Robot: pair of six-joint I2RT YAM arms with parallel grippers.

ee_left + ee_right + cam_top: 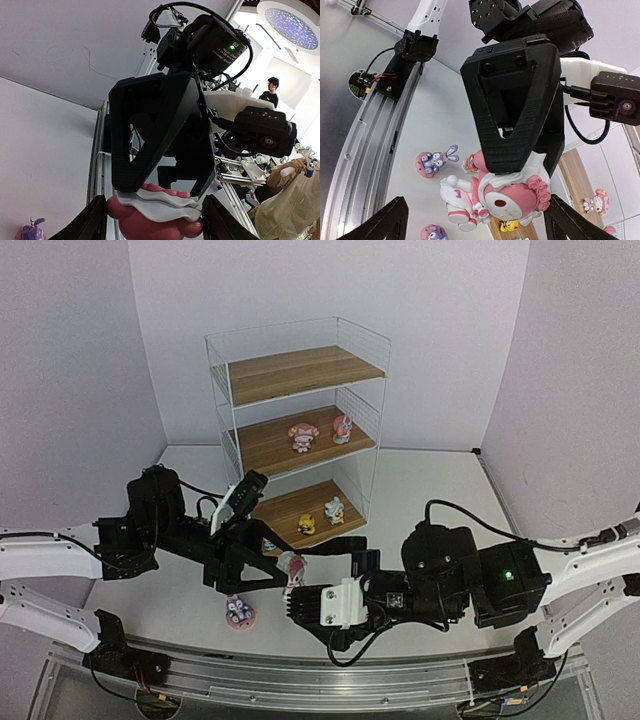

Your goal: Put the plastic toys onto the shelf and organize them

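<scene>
1. Shelf (300, 370) – the middle board holds two pink-white toys (303, 436); the bottom board holds a yellow toy (307, 525) and a white toy (334, 510) near its front edge.
2. Left gripper (286, 572) is clamped on a pink figurine (495, 197), held over the table (430, 490) in front of the shelf.
3. Right gripper (475, 200) has its fingers spread either side of that figurine, with a gap showing.
4. Purple bunny (239, 612) stands near the table's near edge – bare tabletop lies right of the shelf.

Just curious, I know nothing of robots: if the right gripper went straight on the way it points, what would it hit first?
Most likely the pink toy, which the left gripper holds directly in front of the right gripper. How near it is, I can't judge.
</scene>
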